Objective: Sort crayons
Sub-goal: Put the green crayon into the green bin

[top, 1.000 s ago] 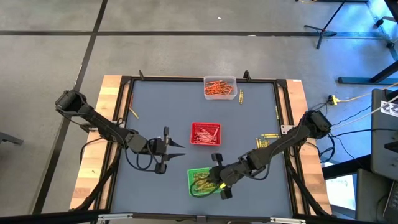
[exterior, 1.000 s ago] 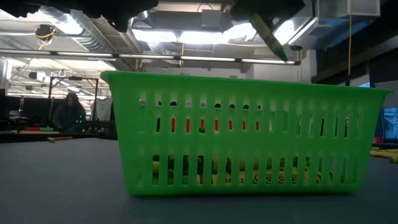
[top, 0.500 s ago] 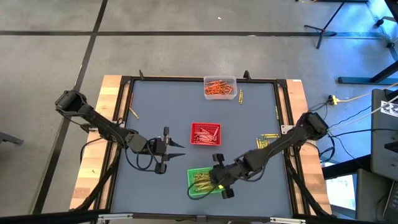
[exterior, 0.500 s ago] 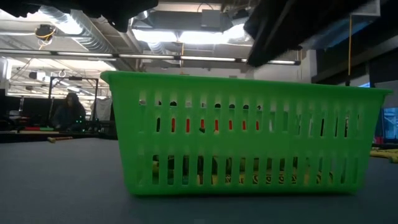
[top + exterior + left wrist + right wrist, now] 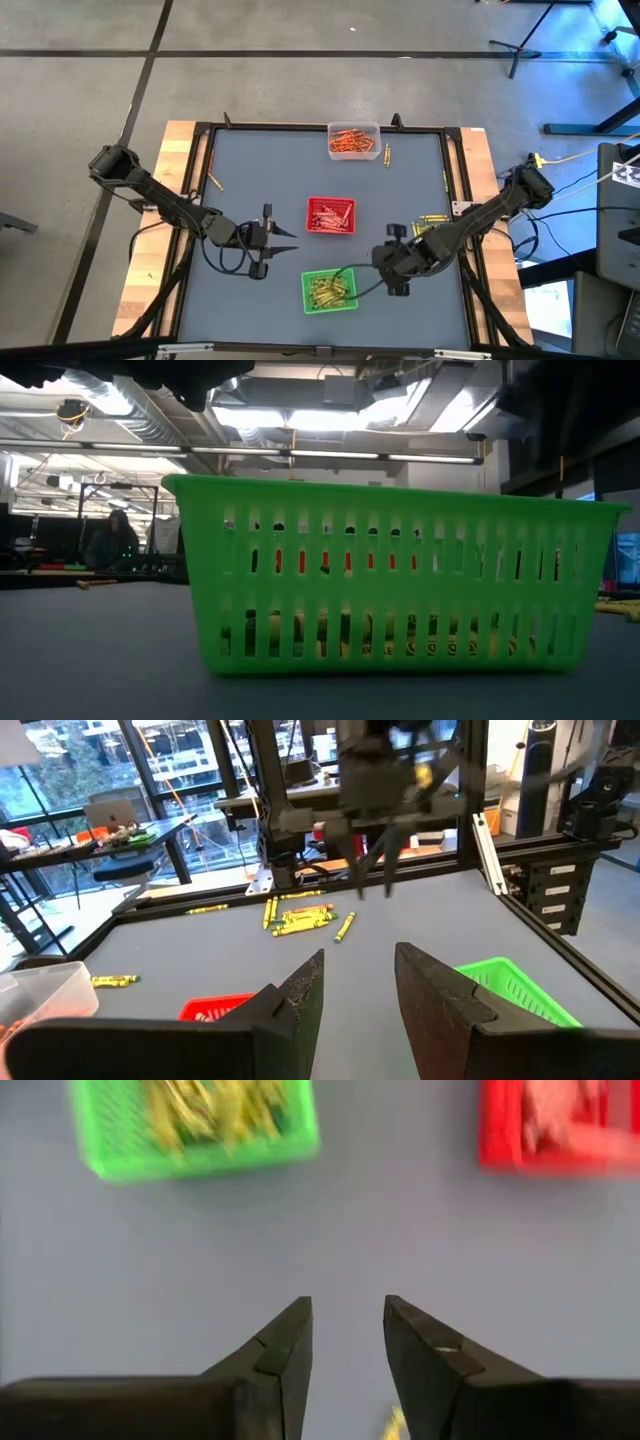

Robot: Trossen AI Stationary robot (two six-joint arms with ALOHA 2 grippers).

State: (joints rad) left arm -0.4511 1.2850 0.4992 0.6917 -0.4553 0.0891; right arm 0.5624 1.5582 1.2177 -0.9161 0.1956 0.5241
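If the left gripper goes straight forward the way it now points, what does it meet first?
Probably nothing on the table at first. The left gripper, jaws open, points across bare mat between the red tray and the green basket, toward the loose yellow crayons and the right gripper beyond. Depth is unclear.

The right arm is reaching in from the right edge toward the table's near middle, its right gripper (image 5: 396, 260) hanging over bare mat with fingers parted and empty. The left arm is waiting at the left, left gripper (image 5: 277, 243) parted, pointing right.
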